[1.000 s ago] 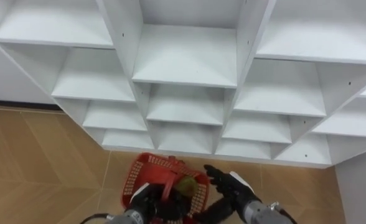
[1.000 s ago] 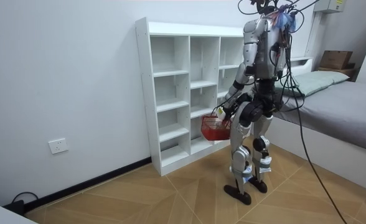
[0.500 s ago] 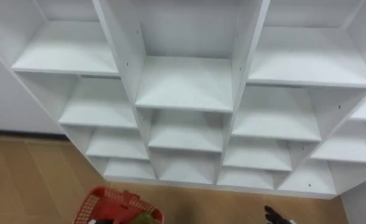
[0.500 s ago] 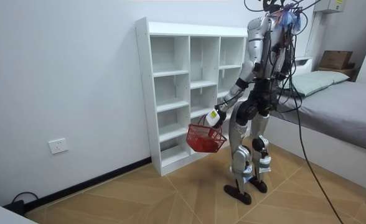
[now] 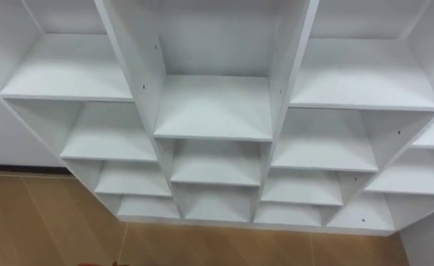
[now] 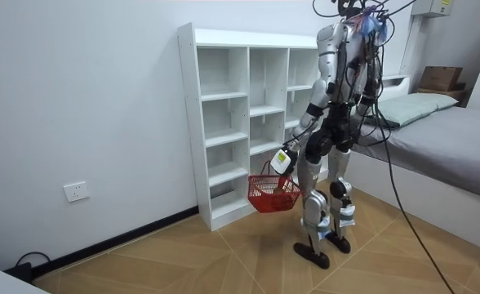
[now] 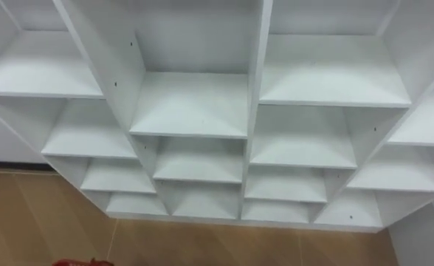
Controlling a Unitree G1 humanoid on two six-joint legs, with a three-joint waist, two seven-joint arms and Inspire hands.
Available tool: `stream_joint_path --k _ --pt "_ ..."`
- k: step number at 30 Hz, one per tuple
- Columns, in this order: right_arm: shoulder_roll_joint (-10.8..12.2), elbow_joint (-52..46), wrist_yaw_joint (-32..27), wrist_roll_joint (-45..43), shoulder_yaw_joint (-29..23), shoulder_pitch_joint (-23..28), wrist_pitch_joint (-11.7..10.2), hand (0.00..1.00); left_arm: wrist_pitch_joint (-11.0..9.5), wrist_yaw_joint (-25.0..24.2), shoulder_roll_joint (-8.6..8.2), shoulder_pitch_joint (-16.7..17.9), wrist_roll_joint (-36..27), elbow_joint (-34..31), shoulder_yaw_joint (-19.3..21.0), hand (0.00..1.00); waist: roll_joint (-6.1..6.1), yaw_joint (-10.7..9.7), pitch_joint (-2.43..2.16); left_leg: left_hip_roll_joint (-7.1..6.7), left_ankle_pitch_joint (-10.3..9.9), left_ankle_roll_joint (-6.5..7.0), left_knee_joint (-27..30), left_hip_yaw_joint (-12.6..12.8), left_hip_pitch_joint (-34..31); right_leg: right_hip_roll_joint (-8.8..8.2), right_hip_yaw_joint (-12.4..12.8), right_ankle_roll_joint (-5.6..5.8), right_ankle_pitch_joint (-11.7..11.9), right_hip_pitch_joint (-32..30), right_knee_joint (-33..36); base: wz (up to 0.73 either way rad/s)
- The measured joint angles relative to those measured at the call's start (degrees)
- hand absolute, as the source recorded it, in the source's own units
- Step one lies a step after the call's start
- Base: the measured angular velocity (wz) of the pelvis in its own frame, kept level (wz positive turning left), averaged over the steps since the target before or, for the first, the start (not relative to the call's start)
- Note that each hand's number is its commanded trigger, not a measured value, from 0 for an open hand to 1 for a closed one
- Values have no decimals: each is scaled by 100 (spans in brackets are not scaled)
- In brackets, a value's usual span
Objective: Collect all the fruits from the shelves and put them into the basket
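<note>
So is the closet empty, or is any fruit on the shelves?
Empty where visible: every compartment of the closet in the eye views is bare white board, no fruit. The red basket hangs from the left hand.

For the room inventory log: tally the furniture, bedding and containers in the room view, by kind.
white shelf unit: 1
red basket: 1
bed: 1
pillow: 1
brown box: 1
Total: 5

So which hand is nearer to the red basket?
Left. The left hand holds the red basket by its handle, beside the robot's legs; where the right hand is cannot be told.
</note>
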Motion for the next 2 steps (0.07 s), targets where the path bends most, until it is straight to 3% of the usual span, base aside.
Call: stream_joint_path --k 2 --pt "34 125 62 10 -116 -52 84 0 70 -10 -40 7 85 14 105 100 -6 -7 -1 -10 0 0 0 -25 16 -1 -4 3 0 31 -16 4"
